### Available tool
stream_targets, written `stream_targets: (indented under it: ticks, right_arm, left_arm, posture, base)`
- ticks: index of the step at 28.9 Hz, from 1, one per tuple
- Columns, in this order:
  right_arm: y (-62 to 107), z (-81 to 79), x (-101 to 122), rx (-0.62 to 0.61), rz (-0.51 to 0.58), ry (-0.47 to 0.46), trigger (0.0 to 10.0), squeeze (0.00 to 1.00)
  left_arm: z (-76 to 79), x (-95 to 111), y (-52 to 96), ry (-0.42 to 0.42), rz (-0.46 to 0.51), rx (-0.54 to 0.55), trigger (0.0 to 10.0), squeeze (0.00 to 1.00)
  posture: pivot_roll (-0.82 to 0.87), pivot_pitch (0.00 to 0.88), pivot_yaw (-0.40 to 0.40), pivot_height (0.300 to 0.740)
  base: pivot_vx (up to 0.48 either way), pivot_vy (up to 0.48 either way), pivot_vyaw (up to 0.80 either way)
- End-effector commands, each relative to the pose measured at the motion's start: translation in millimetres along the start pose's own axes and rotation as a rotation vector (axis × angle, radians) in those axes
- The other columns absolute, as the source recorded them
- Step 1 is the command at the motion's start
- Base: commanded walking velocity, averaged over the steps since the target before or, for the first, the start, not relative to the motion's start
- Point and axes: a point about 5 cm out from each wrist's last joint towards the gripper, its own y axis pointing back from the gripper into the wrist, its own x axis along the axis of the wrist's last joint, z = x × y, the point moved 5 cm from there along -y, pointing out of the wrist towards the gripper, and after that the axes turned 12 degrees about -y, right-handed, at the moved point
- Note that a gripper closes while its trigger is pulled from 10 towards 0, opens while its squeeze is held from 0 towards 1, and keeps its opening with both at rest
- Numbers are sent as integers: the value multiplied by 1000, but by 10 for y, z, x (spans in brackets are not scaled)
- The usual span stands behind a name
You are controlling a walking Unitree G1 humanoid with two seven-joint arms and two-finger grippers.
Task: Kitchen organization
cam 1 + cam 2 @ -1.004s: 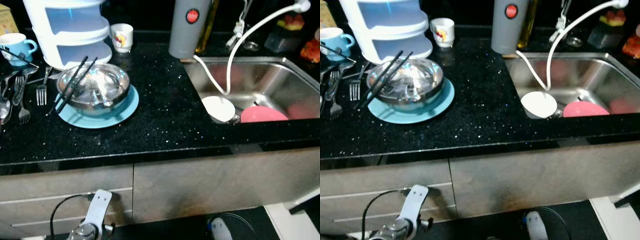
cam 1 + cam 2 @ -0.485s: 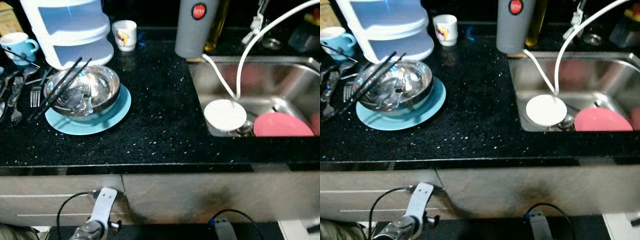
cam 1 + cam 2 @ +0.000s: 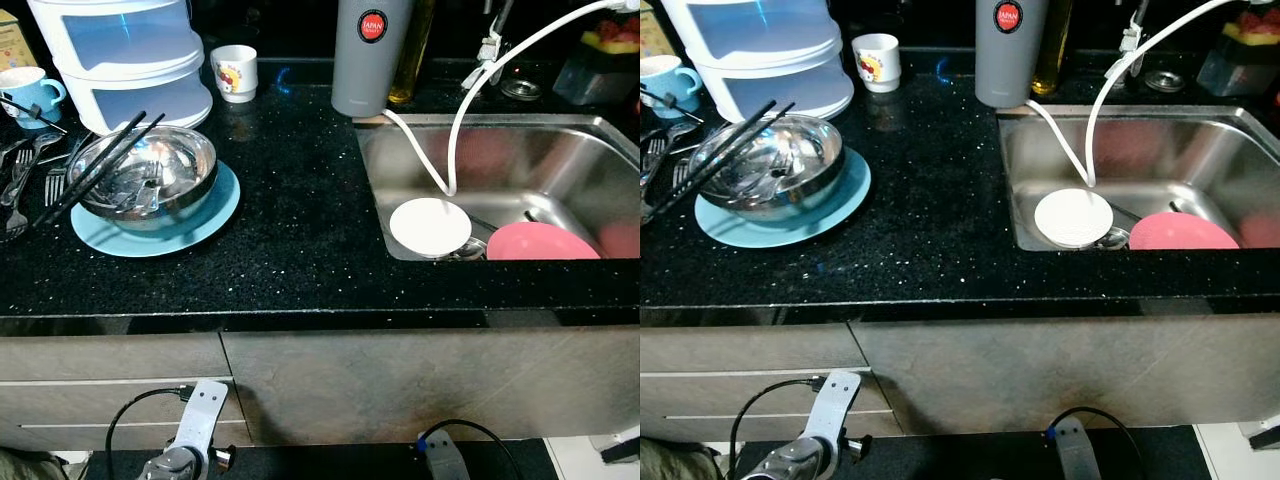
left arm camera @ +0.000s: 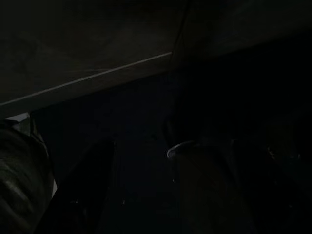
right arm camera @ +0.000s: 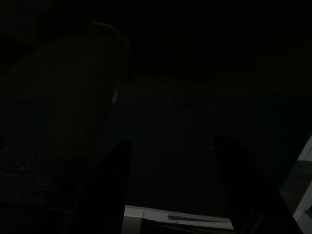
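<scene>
- Counter [image 3: 320, 230] of black speckled stone ahead and above both arms; steel sink [image 3: 560, 150] set into its right half.
- Dishes to sort, left part of counter: round polished steel bowl [image 3: 142, 180] sitting on flat light-blue plate [image 3: 205, 215], pair of black chopsticks [image 3: 95, 170] laid across the bowl rim — long axis running from near-left up to far-right.
- Loose steel forks [image 3: 52, 185] just beside the plate on its left; blue mug [image 3: 25, 92] behind them; small white printed cup [image 3: 232, 72] further back, near the tall grey thermos [image 3: 368, 55].
- In the sink: round white lid-like disc [image 3: 430, 226] just below the bend of the white hose [image 3: 470, 100], pink plate [image 3: 542, 242] beside it.
- Key relation: bowl stack lies up and forward of the left arm, so left is the nearer arm for it; sink items fall to the right arm.
- Left gripper [image 4: 141, 195]: hanging low in front of the drawer fronts, below counter level, fingers spread apart, nothing between them.
- Right gripper [image 5: 170, 180]: also hanging idle in the dark, fingers apart, holding nothing.
- Judgement: no reach begun — next move needs an arm raised above the counter edge first.
</scene>
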Motion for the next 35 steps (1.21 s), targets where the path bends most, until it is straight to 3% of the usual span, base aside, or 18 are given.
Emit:
stream_targets:
  ticks: [1, 9, 13, 17, 19, 20, 22, 24, 28, 33, 35]
  right_arm:
    - [-6, 4, -75, 0, -17, 0, 10000, 0]
    - [-6, -3, -69, 7, -11, 15, 10000, 0]
    - [-6, -25, -37, 25, 13, 44, 10000, 0]
    - [-5, -36, -18, 35, 24, 60, 10000, 0]
    - [-3, -61, -2, 57, 33, 82, 10000, 0]
    - [-3, -61, -2, 57, 33, 82, 10000, 0]
    - [-3, -71, -5, 67, 28, 93, 10000, 0]
    - [-3, -71, -5, 67, 28, 93, 10000, 0]
    - [-3, -75, -14, 70, 25, 93, 10000, 0]
    - [-3, -74, -18, 72, 24, 92, 10000, 0]
    - [-3, -76, -22, 73, 24, 90, 10000, 0]
  left_arm:
    - [17, -91, 11, -10, -28, -17, 10000, 0]
    - [-33, -113, 14, -20, -43, 30, 10000, 0]
    - [-105, -186, 25, 15, -87, 105, 10000, 0]
    - [-103, -217, 28, 38, -106, 110, 10000, 0]
    - [17, -215, 20, 29, -107, -8, 10000, 0]
    - [17, -215, 20, 29, -107, -8, 10000, 0]
    - [143, -173, 25, -55, -88, -147, 10000, 0]
    - [143, -173, 25, -55, -88, -147, 10000, 0]
    - [270, -64, 41, -187, -19, -276, 10000, 0]
    - [387, 42, 65, -200, 64, -365, 10000, 0]
    - [521, 120, 110, -160, 131, -473, 10000, 0]
  posture:
    - [55, 116, -6, 740]
    - [55, 113, -6, 740]
    - [59, 125, -8, 740]
    - [72, 132, -14, 740]
    - [85, 139, -20, 740]
    - [85, 139, -20, 740]
    - [89, 144, -21, 740]
    - [89, 144, -21, 740]
    - [91, 151, -20, 740]
    - [91, 153, -19, 740]
    - [86, 155, -16, 740]
  base:
    - [0, -480, 0]
    - [0, -206, 0]
    - [0, 0, 0]
    - [0, 0, 0]
    - [0, 0, 0]
    - [0, 0, 0]
    - [0, 0, 0]
    - [0, 0, 0]
    - [0, 0, 0]
    - [0, 0, 0]
    - [0, 0, 0]
